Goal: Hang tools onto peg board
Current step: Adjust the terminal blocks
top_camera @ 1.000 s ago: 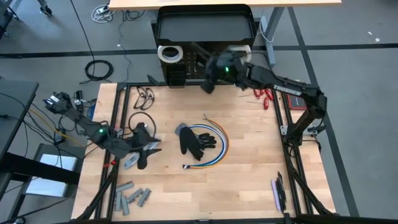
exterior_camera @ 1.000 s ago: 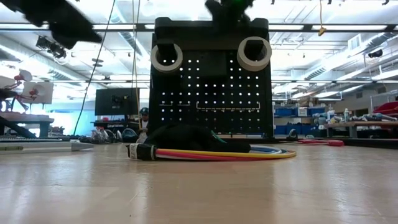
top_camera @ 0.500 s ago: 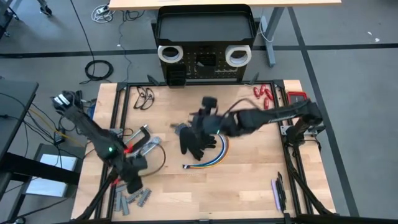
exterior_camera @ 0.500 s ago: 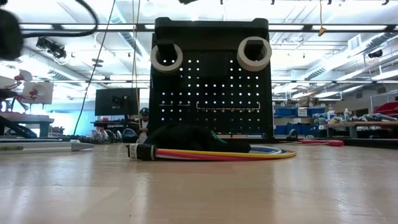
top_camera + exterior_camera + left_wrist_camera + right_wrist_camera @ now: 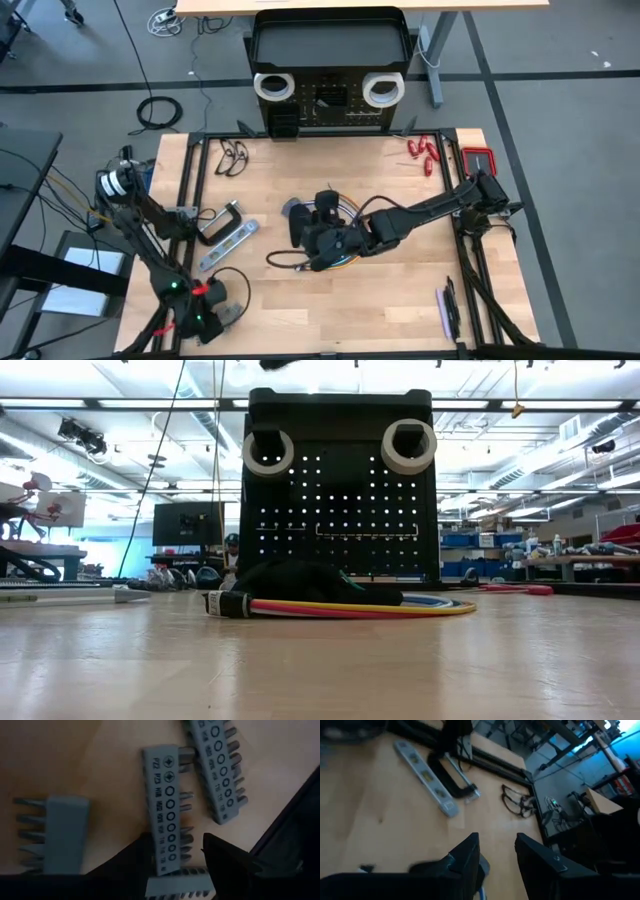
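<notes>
The left gripper [image 5: 205,318] is hovering at 7 o'clock by the table edge [image 5: 300,352], fingers spread around a grey bit holder [image 5: 166,815]. The right gripper [image 5: 318,245], fingers narrowly parted and empty, is hanging over the black glove [image 5: 305,222] at centre; bare wood is lying toward 5 o'clock.

Pale butcher-block wooden table top [image 5: 400,300]: smooth, satin sheen. Black upright perforated metal peg board [image 5: 340,510] at 12 o'clock: matt painted finish. Two white tape rolls [image 5: 268,452] on it: papery, dull. Grey moulded plastic bit holders [image 5: 164,810] at 7 o'clock: matt, printed lettering, bare metal bits. Silver-grey spirit level: brushed. Black C-shaped clamp [image 5: 451,780]: matt. Black cloth glove [image 5: 312,228] at centre: soft.
</notes>
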Controlling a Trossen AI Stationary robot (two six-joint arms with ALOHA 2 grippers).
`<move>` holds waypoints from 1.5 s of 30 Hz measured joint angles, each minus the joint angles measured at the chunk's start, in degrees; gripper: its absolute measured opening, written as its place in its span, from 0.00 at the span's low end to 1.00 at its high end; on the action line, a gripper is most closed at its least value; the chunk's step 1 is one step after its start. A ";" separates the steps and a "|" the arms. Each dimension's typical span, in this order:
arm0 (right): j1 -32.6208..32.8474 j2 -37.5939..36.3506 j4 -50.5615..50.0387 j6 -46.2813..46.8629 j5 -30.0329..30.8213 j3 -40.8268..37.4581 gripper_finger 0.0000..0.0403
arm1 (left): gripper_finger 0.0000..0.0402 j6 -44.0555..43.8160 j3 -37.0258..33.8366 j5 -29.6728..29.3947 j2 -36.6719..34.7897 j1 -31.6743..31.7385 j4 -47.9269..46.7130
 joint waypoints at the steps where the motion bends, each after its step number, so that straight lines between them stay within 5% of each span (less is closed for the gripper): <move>1: 0.22 0.00 0.17 0.36 0.03 0.00 0.34 | 0.47 -0.11 1.04 -0.62 1.16 -0.05 -0.87; 7: 1.30 -0.17 0.71 0.90 0.07 0.00 0.34 | 0.45 1.13 5.96 -11.12 5.47 0.99 -10.34; 15: 3.49 -0.17 0.55 1.51 1.27 0.00 0.34 | 0.32 8.52 6.45 -28.33 9.35 6.38 -14.60; 20: 4.79 -0.20 0.57 1.93 2.63 0.00 0.34 | 0.23 15.76 6.19 -39.32 10.31 13.09 -16.29; 24: 5.04 -0.20 0.59 2.55 2.63 0.00 0.34 | 0.21 25.26 9.85 -42.22 9.41 17.80 -20.41; 27: 5.05 -0.20 0.39 3.46 2.63 0.00 0.34 | 0.22 33.63 14.55 -38.31 7.80 18.99 -23.74; 30: 5.07 -0.20 0.19 3.96 2.58 0.00 0.34 | 0.24 37.66 18.81 -26.65 7.75 18.44 -28.88; 37: 5.11 -0.20 -1.65 7.23 2.39 0.00 0.34 | 0.32 30.14 21.55 1.40 7.60 11.54 -31.98; 45: 5.27 -0.20 -1.81 8.21 1.93 0.00 0.34 | 0.39 19.19 21.58 11.80 9.61 4.35 -35.83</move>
